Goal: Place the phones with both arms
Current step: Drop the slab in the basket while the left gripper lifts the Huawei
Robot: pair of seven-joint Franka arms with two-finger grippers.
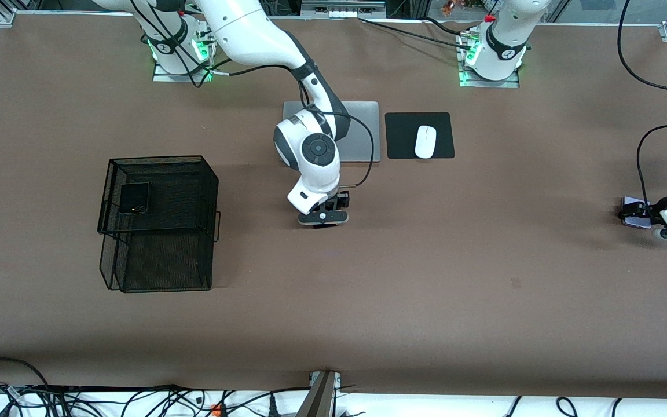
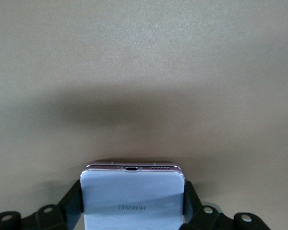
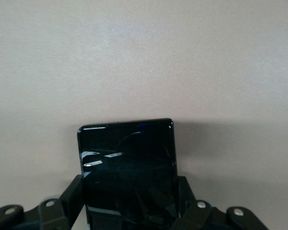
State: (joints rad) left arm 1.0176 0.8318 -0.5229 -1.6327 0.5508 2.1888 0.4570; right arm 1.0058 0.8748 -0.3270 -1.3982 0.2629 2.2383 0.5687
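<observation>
Three phones: stiff, slick, breakable; best pinched across the long edges.
Black flip phone: in the wire basket.
Right gripper: mid-table, clamping the black slab.
Left gripper: at its table end, clamping the lavender phone.

Black flip phone in basket; slab, lavender phone gripped.
</observation>
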